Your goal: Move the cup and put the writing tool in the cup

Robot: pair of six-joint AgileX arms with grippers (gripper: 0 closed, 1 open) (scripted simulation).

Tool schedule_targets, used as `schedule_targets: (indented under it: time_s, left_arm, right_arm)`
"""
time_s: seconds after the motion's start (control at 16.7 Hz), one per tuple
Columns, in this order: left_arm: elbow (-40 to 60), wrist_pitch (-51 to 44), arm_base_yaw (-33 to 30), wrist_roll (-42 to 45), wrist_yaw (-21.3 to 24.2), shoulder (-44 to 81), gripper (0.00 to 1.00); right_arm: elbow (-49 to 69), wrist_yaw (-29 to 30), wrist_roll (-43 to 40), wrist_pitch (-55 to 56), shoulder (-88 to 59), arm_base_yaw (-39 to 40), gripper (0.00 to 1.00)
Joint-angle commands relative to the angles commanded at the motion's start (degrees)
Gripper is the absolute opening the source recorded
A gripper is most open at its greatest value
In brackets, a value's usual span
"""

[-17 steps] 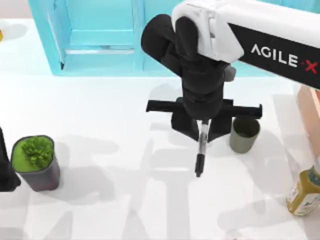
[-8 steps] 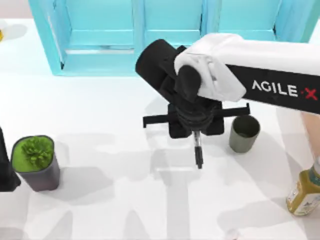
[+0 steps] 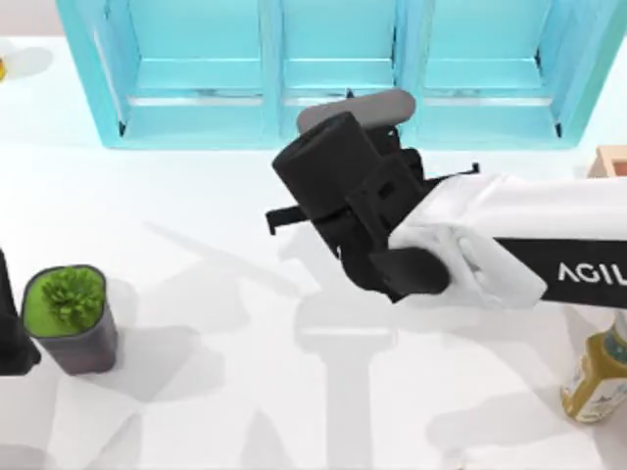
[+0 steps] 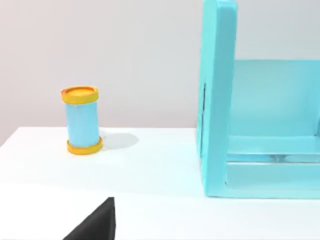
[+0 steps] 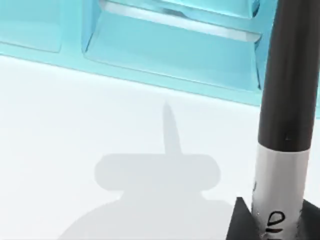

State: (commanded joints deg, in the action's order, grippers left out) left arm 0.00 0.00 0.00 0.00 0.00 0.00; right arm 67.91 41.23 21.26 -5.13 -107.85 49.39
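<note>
The right hand (image 5: 272, 226) is pinching the marker (image 5: 287, 90) by its grey label band, with a dark finger (image 5: 239, 222) pressing in beside the barrel. The black barrel is running straight out from the hand, so the pen's long axis is following the hand's own line. It is pointing towards the front of the blue cabinet (image 5: 170, 55). The marker is hanging clear of the white desk (image 5: 75, 125), and the hand and pen are casting a shadow onto it below.

From above, the right arm (image 3: 509, 250) is reaching in from the right side and bending over the middle of the desk (image 3: 196, 215), just in front of the cabinet. This is the nearer arm, as it is already carrying the pen. Which way the cup is lying from the pen's tip cannot be told here. As a judgement, the pen is needing to tip end-down over the cup's mouth before release.

The left arm (image 3: 10, 338) is sitting parked at the left edge, beside a potted plant (image 3: 73, 318). A bottle (image 3: 593, 377) is standing at the far right
</note>
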Motion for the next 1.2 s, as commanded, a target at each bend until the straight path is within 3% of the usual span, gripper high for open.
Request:
schedule_targets:
  time_s: [0.66, 0.9, 1.2]
  left_arm:
    - [0.0, 0.0, 0.0, 0.0, 0.0, 0.0, 1.0]
    - [0.0, 0.0, 0.0, 0.0, 0.0, 0.0, 1.0]
    - [0.0, 0.0, 0.0, 0.0, 0.0, 0.0, 1.0]
  right_arm:
    - [-27.83, 26.96, -25.19, 59.21, 13.5, 6.09, 0.0]
    - [-32.98, 31.93, -29.85, 70.54, 16.11, 7.26, 0.0]
    - [-34.1, 33.02, -30.87, 72.99, 16.68, 7.53, 0.0]
